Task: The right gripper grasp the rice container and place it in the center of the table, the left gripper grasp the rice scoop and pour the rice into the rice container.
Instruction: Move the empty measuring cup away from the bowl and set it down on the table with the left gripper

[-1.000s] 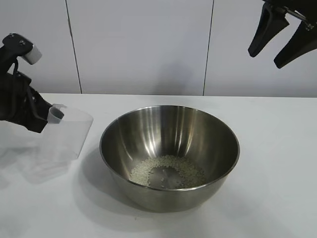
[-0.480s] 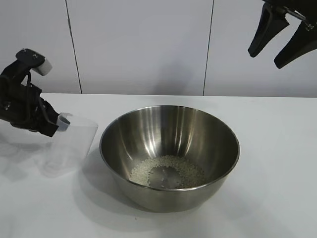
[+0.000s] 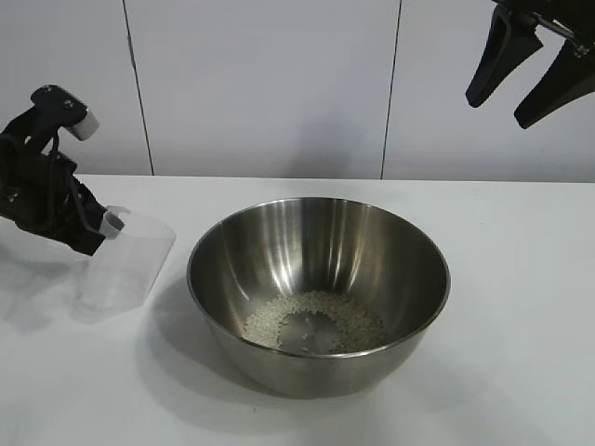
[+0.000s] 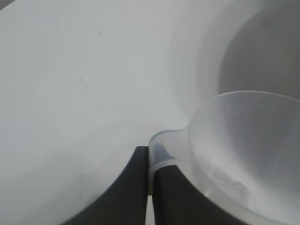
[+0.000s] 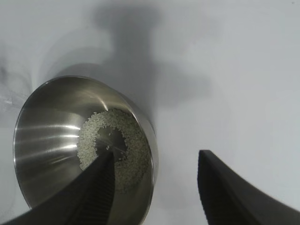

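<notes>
So the left end effector (image 3: 93, 229) is pinching the rice scoop (image 3: 125, 265) by its little side handle, fingers clamped right down on it, and it's been bringing the scoop down and setting it more upright over the last second. A second ago the scoop was tipped and hanging a bit higher at the left of the counter (image 3: 521, 325); now it's sitting lower, just beside the rice container (image 3: 319, 288) but not touching it. Can't quite tell if its base is resting on the counter yet.

The rice (image 3: 314, 321) is lying in the bottom of the rice container as a loose ring of grains, and the container is sitting about mid-counter. The scoop is looking pretty much empty in the left wrist view.

The right end effector (image 3: 530, 79) is hanging up high at the far right, fingers partly open, holding nothing, and hasn't budged.

My read: the pour is done and the left arm is just parking the scoop.
</notes>
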You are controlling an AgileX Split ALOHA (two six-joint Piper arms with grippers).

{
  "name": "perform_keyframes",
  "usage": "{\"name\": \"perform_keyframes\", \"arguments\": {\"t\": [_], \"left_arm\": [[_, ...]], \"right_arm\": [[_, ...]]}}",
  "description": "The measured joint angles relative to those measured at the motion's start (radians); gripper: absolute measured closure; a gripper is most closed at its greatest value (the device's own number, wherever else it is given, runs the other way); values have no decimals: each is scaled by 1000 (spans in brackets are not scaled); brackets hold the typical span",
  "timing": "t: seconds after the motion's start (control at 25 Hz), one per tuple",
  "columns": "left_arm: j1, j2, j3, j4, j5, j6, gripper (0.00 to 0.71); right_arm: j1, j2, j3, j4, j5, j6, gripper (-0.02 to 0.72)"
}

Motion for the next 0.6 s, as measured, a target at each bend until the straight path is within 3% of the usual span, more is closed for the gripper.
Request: {"name": "perform_keyframes", "arguments": {"t": [0.6], "left_arm": [[0,14,-1,-9,10,4,702]], "right_arm": [[0,0,0,0,0,0,332]]}}
